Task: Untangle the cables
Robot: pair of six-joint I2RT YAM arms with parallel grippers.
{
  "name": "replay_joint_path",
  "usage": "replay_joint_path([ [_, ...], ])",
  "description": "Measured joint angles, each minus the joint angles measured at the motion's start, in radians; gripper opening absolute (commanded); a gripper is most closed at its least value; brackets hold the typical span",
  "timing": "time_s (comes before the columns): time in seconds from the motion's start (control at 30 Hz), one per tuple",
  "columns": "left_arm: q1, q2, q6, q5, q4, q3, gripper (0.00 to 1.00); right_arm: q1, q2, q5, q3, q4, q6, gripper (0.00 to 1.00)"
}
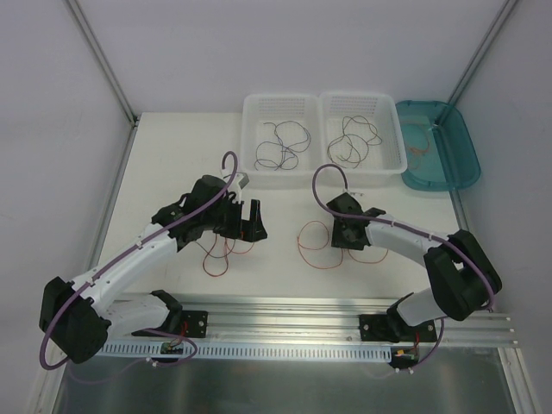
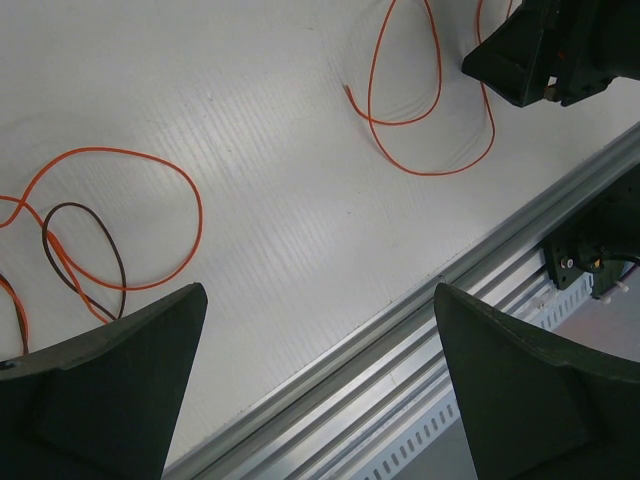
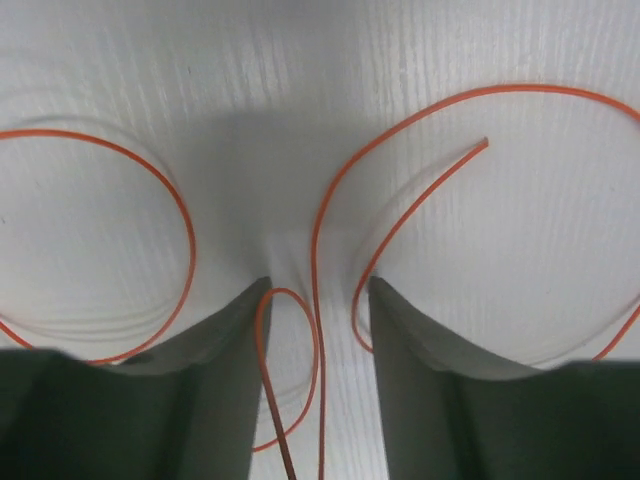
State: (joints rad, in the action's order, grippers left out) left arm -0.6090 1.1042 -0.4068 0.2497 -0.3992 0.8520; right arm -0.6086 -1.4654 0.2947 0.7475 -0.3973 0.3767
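Note:
Two groups of thin cables lie on the white table. An orange loop [image 2: 100, 150] tangled with a dark strand [image 2: 120, 275] lies beside my left gripper [image 2: 315, 300], which hovers wide open over the middle of the table with nothing between its fingers. From above, this gripper [image 1: 246, 220] is just right of that tangle [image 1: 226, 259]. A second orange cable [image 1: 299, 241] lies under my right gripper [image 1: 348, 235]. In the right wrist view, its strands [image 3: 314, 240] run loosely between the right gripper's [image 3: 318, 285] fingers, which stand partly open and low over the table.
Two white perforated baskets [image 1: 250, 129] [image 1: 397, 138] at the back each hold dark wires. A teal tray [image 1: 461, 151] at the back right holds an orange wire. An aluminium rail [image 1: 293, 315] runs along the near edge.

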Motion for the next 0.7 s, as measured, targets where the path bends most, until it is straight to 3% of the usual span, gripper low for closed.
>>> replay_joint_path([
  [0.03,0.000,-0.002,0.000,0.000,0.000,0.000,0.99,-0.001,-0.002,0.003,0.000,0.005,0.001,0.38],
  [0.13,0.000,-0.014,0.000,-0.006,0.000,-0.001,0.99,0.000,-0.002,0.010,0.000,0.010,-0.003,0.10],
  [0.2,0.000,-0.022,0.000,-0.010,0.000,-0.001,0.99,0.002,-0.002,0.019,-0.001,0.009,-0.011,0.01],
  [0.5,0.000,-0.048,0.007,-0.025,-0.005,0.000,0.99,0.002,0.020,0.002,-0.002,-0.004,-0.042,0.01],
  [0.7,0.026,-0.050,0.034,-0.025,-0.038,0.050,0.99,0.003,0.180,0.005,0.056,-0.121,-0.090,0.01],
])
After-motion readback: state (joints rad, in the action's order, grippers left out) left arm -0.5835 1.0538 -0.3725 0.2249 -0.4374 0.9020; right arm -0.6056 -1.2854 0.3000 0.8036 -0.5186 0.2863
